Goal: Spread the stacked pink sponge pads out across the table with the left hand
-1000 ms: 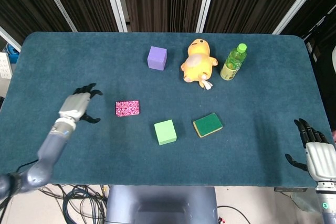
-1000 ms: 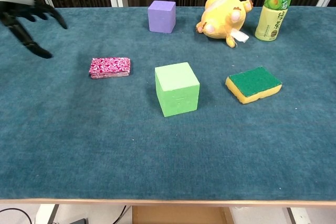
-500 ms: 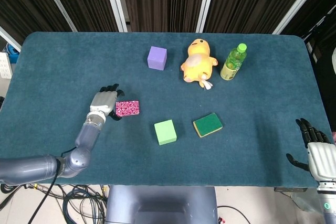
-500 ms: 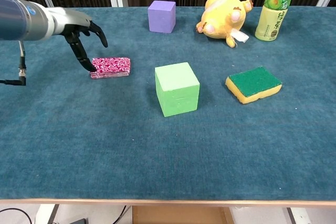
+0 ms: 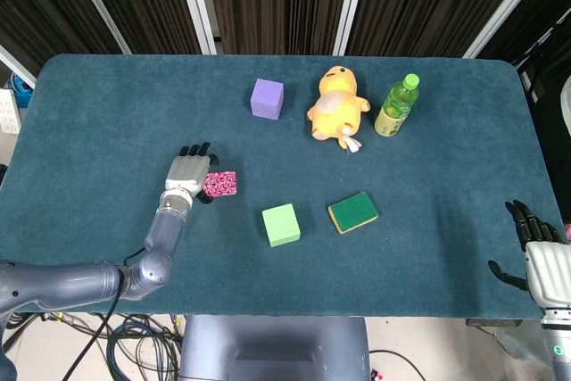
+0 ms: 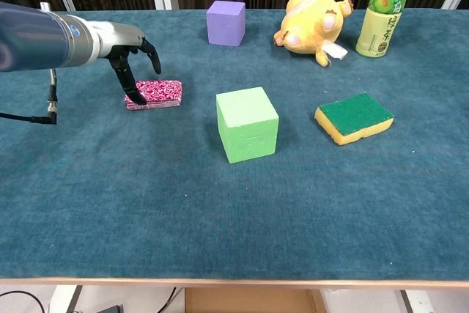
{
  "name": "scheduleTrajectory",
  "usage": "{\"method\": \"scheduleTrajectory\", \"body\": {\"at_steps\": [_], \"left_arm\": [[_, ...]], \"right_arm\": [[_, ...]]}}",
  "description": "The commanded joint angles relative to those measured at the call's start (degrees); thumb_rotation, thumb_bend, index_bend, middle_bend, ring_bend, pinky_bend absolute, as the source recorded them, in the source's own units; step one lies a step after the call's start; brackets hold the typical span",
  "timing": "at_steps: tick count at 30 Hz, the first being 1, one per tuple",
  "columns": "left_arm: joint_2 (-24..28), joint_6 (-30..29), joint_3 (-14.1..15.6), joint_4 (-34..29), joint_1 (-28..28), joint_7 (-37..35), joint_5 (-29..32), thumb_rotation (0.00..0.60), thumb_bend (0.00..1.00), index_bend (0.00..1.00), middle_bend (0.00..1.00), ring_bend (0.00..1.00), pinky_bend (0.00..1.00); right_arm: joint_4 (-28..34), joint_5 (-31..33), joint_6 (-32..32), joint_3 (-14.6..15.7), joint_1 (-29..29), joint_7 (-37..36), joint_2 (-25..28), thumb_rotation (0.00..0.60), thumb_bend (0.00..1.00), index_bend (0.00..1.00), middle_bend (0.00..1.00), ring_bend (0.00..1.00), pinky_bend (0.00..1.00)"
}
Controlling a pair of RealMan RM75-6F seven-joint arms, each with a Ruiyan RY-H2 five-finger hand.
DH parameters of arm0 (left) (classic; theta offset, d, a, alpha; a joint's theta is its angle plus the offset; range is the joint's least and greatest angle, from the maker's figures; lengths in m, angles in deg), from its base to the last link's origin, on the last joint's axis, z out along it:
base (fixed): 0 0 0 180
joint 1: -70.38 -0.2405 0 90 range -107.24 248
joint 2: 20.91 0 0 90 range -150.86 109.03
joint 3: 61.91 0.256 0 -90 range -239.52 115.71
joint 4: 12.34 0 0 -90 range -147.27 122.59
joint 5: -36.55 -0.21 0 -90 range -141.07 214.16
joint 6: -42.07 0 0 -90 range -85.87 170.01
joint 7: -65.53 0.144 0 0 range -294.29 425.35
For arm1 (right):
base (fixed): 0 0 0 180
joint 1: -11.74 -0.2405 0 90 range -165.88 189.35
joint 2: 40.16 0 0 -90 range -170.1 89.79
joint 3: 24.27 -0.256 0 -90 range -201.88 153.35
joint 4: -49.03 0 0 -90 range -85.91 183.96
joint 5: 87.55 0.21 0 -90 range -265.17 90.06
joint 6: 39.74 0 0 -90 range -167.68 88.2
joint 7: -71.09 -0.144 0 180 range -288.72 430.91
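Note:
The stack of pink speckled sponge pads (image 5: 223,184) (image 6: 158,94) lies on the blue table, left of centre. My left hand (image 5: 191,171) (image 6: 132,55) hovers over the stack's left end with its fingers spread and pointing down. One fingertip (image 6: 140,98) touches the stack's left edge. Nothing is gripped. My right hand (image 5: 542,260) rests open at the table's near right corner, far from the pads, and shows only in the head view.
A light green cube (image 5: 281,224) (image 6: 248,123) sits just right of the pads, with a green-and-yellow sponge (image 5: 352,211) (image 6: 355,116) beyond it. At the back stand a purple cube (image 5: 267,98) (image 6: 226,23), a yellow plush duck (image 5: 337,104) (image 6: 312,26) and a green bottle (image 5: 397,106) (image 6: 385,9).
My left hand has swept right from the table's left side to the pink stack and now covers its left end. The pads and my right hand have not moved.

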Motion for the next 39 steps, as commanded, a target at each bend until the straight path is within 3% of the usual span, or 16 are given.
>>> {"method": "scheduleTrajectory", "body": {"at_steps": [1,39], "left_arm": [[-0.64,0.22,-0.11,0.84,0.28,0.25,0.21,0.600,0.20,0.33,0.09,0.00,0.00],[-3.17,-0.82,-0.64,3.05,0.70,2.69,0.37,0.600,0.20,0.41,0.09,0.00,0.00]], "right_arm": [[-0.06,0.01,0.08,-0.03,0.05,-0.17,0.04,0.600,0.19,0.00,0.07,0.16,0.22],[-0.24,0.14,-0.39,-0.07,-0.10,-0.62,0.12,0.600,0.19,0.00,0.07,0.16,0.22]]}}
